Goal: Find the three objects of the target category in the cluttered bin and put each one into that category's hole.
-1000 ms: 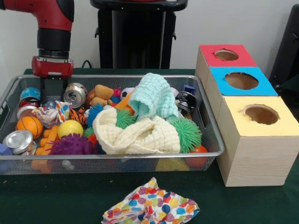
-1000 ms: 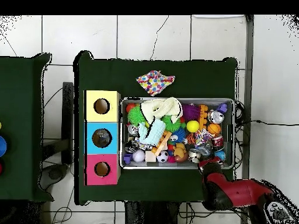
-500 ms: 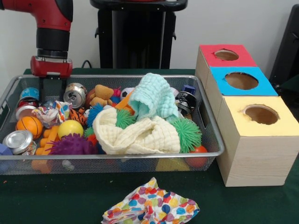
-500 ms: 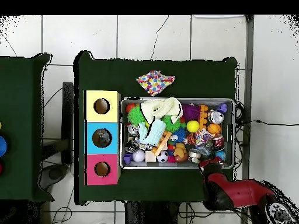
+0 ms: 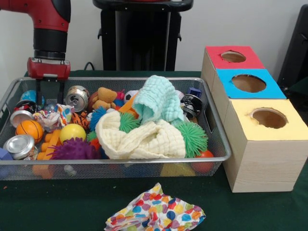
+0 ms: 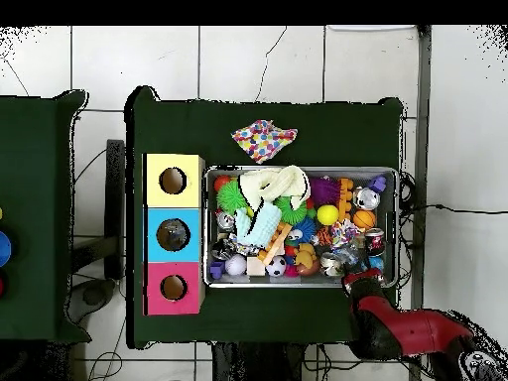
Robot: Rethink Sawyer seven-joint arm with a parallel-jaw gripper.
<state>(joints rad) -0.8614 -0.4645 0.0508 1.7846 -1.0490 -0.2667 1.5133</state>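
The wire mesh bin (image 5: 120, 160) is heaped with toys, cans and cloths; in the overhead view its rim (image 6: 298, 169) lies right of the boxes. My gripper (image 5: 49, 98) hangs open and empty over the bin's far left corner, its fingers (image 5: 38, 91) reaching down just left of a silver can (image 5: 77, 97) and above a patterned cloth scrap (image 5: 50, 118). In the overhead view the gripper (image 6: 359, 281) is at the bin's lower right edge. Three wooden boxes with holes stand beside the bin: red top (image 5: 233, 57), blue top (image 5: 248, 83), yellow top (image 5: 269, 118).
In the bin lie a mint cloth (image 5: 156, 98), a cream cloth (image 5: 139, 137), a basketball (image 5: 30, 130), a yellow ball (image 5: 72, 132), a purple spiky ball (image 5: 74, 150), a green spiky ball (image 5: 192, 137), a teddy bear (image 5: 103, 98) and a second can (image 5: 19, 146). A dotted cloth (image 5: 154, 214) lies on the table before the bin.
My gripper has shifted left in the front view, staying open. The basketball and cans at the bin's left end have shifted a little.
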